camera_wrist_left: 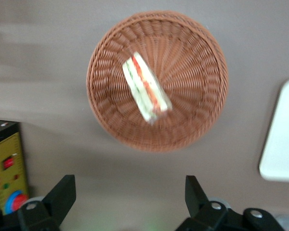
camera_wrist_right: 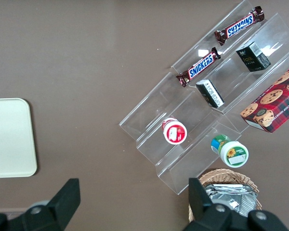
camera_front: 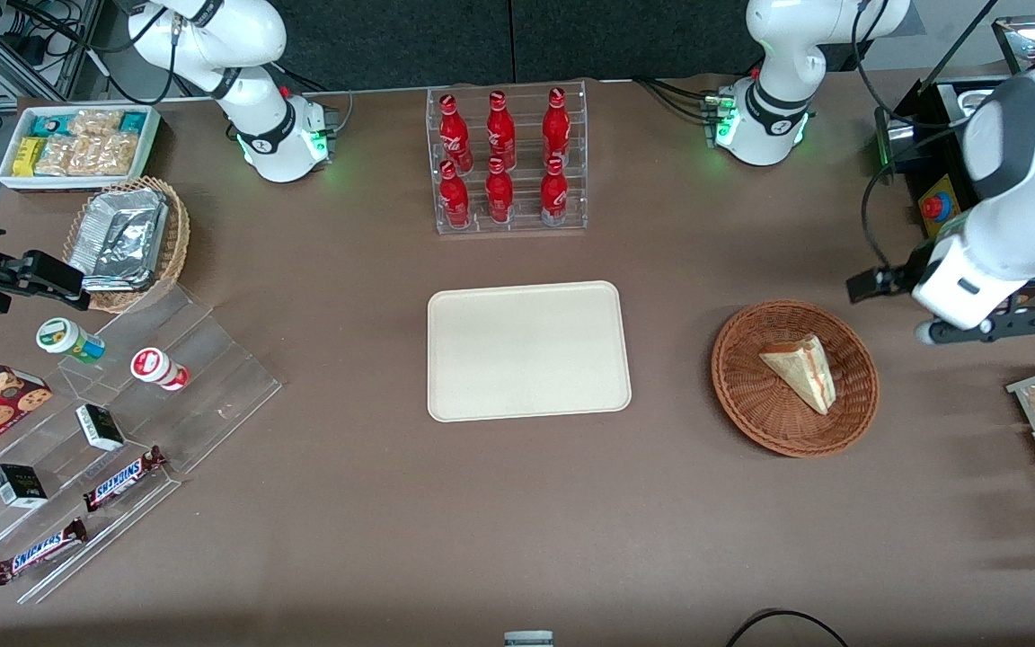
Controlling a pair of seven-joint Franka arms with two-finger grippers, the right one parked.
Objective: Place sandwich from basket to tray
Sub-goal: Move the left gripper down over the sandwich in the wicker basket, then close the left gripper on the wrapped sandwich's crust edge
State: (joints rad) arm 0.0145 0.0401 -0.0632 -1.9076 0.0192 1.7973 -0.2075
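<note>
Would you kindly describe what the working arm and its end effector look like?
The left arm is glossy white with a grey joint band, a black cable running along it and a green light at its base. Its end effector has two black wedge-shaped fingers on a black body with silver screws, set wide apart.

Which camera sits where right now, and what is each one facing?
Front view: high, facing the robots, looking down on the tray, basket with sandwich, both arms; the gripper hangs beside the basket.
Left wrist view: looks down on basket and sandwich; open fingers show.
Right wrist view: looks down on snack shelves; own fingers show.
Shared: all three show the tray.
</note>
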